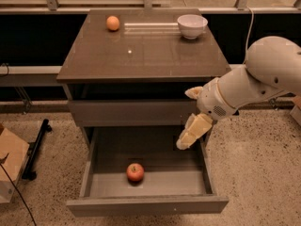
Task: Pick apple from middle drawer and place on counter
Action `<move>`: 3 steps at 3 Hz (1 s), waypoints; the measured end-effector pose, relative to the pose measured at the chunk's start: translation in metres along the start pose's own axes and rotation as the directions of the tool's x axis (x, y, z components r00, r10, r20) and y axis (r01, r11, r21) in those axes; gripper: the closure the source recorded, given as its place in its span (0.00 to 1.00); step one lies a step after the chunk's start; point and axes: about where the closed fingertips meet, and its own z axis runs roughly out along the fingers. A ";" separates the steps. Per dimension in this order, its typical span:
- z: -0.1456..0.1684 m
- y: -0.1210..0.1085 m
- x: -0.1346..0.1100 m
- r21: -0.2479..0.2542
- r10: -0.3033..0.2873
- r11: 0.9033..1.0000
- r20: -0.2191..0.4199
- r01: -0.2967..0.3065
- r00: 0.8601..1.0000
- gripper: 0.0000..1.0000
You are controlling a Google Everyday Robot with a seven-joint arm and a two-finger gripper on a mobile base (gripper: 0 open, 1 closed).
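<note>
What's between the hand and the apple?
Nothing; the camera view shows only bare middle drawer floor between the apple and the hand hanging over its right side.

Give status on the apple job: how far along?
Done: the middle drawer is open, with the apple exposed on its floor. In hand: the gripper hangs over the drawer's right rear, apart from the apple. Left: grasp, lift, and set it on the counter, where an orange fruit and a white bowl sit at the back.
</note>
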 end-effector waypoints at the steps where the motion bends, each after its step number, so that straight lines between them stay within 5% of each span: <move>1: 0.000 0.000 0.000 0.000 0.000 1.000 0.000 0.000 1.000 0.00; 3: 0.065 0.018 0.017 -0.084 0.027 0.996 0.002 -0.026 1.000 0.00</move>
